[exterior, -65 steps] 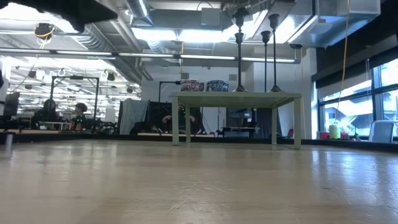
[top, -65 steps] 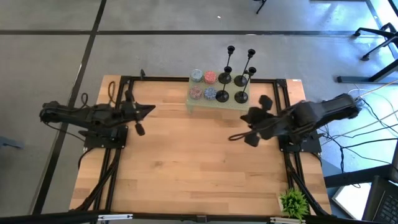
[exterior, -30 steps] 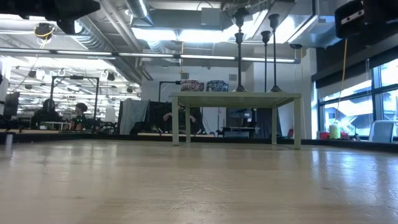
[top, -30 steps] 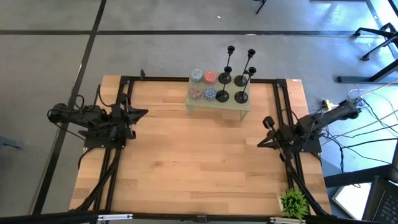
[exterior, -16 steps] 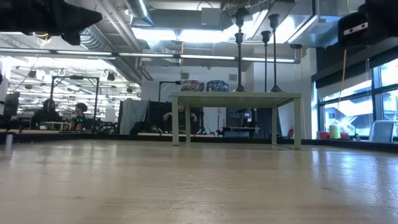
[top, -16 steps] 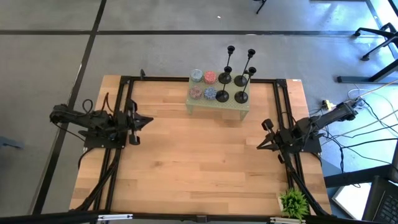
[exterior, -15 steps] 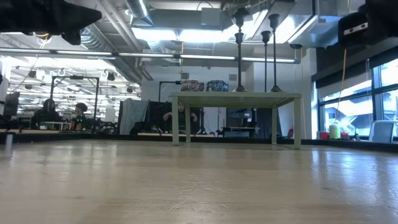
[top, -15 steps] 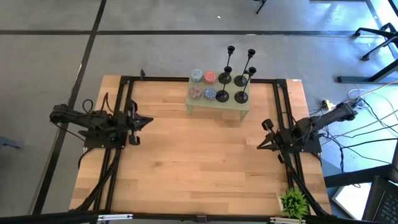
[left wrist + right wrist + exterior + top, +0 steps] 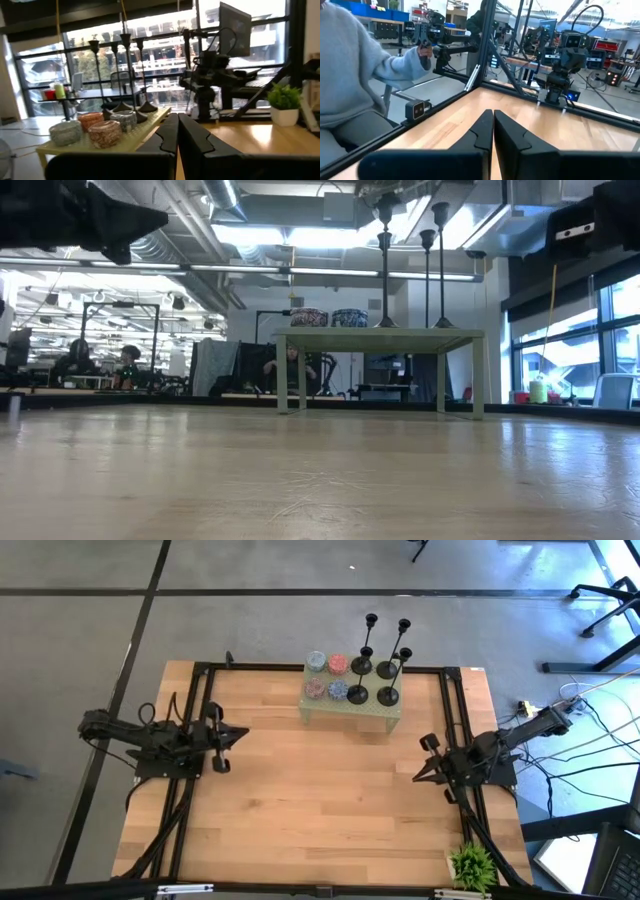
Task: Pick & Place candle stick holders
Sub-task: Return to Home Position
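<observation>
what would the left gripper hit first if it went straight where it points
Likely nothing near: the left gripper points across bare table, just past the shelf; the right arm comes next, depth unclear.

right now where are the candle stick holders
High view: the four candle stick holders stand on the green shelf's right half at the table's far edge, beside the candles.

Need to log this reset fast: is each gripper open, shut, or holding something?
Left gripper: shut, holding nothing.
Right gripper: shut, holding nothing.
</observation>
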